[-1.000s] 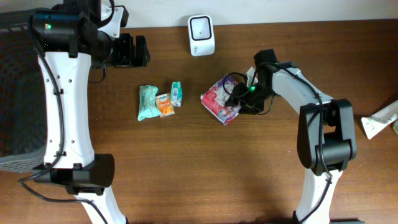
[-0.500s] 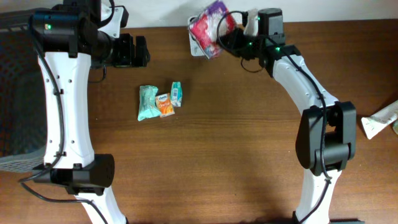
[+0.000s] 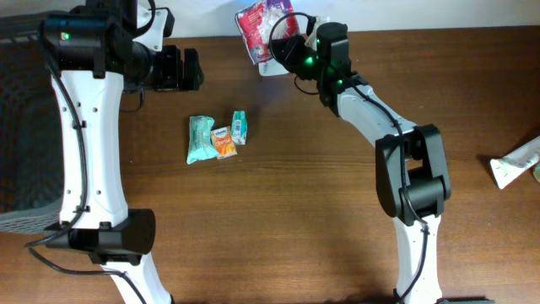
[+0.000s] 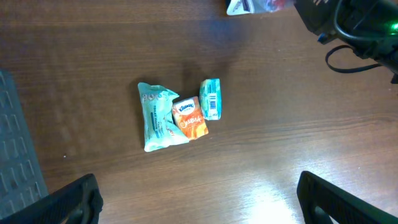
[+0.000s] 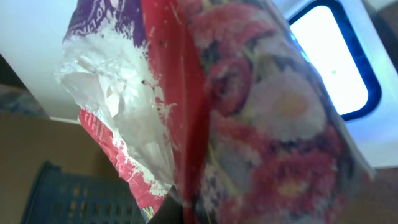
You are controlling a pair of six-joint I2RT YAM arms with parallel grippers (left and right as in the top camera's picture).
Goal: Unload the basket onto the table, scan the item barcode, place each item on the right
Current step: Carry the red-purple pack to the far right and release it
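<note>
My right pincer (image 3: 281, 35) is closed tight on the soft plastic packet printed with red, pink and purple flowers (image 3: 257, 20), and I hold it up off the brown wooden worktop (image 3: 321, 211) at the far edge, directly in front of the white barcode scanner with the dark-framed window (image 5: 326, 59). In my wrist view the packet fills nearly everything. Its film is glossy and creased, with a crumpled white patch on one side where the print has worn off, and the scanner's bright window shows just past its upper corner. I judge the packet light and limp: thin wrapper over something yielding, so it sags and twists from wherever I pinch it instead of presenting a flat face. The gloss suggests it could slide between my pads if I loosen at all. It is not fragile, but squeezing the middle would wrinkle any printed code. The best hold, I think, is a sealed edge or a corner, leaving the broad panels free to face the window. I seem to have it by its lower edge, though my fingertips are almost hidden beneath it. I cannot see a barcode on any face that shows. My left pincer (image 3: 180, 69) hangs wide open and empty at the far left, well apart from the packet.
</note>
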